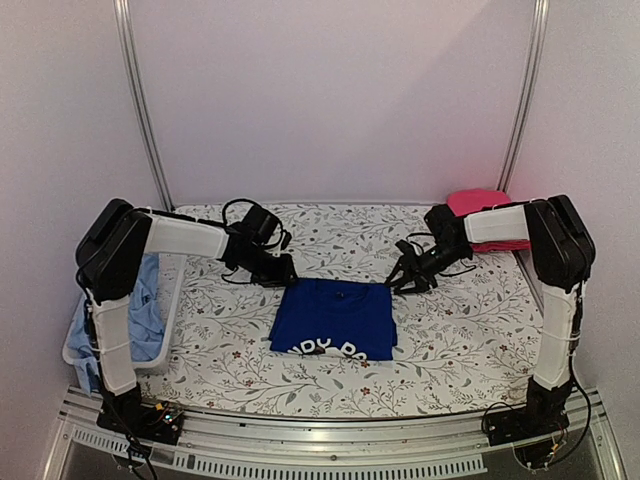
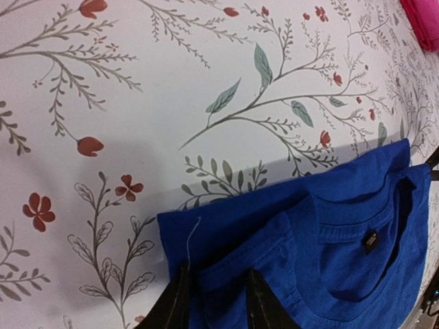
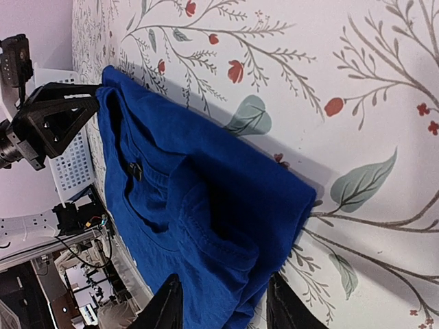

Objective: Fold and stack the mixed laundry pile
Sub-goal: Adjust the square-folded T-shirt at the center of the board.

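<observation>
At the middle of the desk (image 1: 470, 340) your royal-blue shirt (image 1: 335, 318) lies folded, white print toward the near edge, collar toward the back. Your left tool (image 1: 283, 270) is closing on the shirt's back left corner, blue cloth between its fingers (image 2: 177, 305). Your right tool (image 1: 402, 280) is closing on the back right corner the same way, with the folded edge running between its fingers (image 3: 168, 308). Off to your left, the light-blue shirt (image 1: 148, 285) hangs over the white basket (image 1: 170, 335). You can see the red-pink garment (image 1: 478, 203) at the desk's back right, behind the right arm.
</observation>
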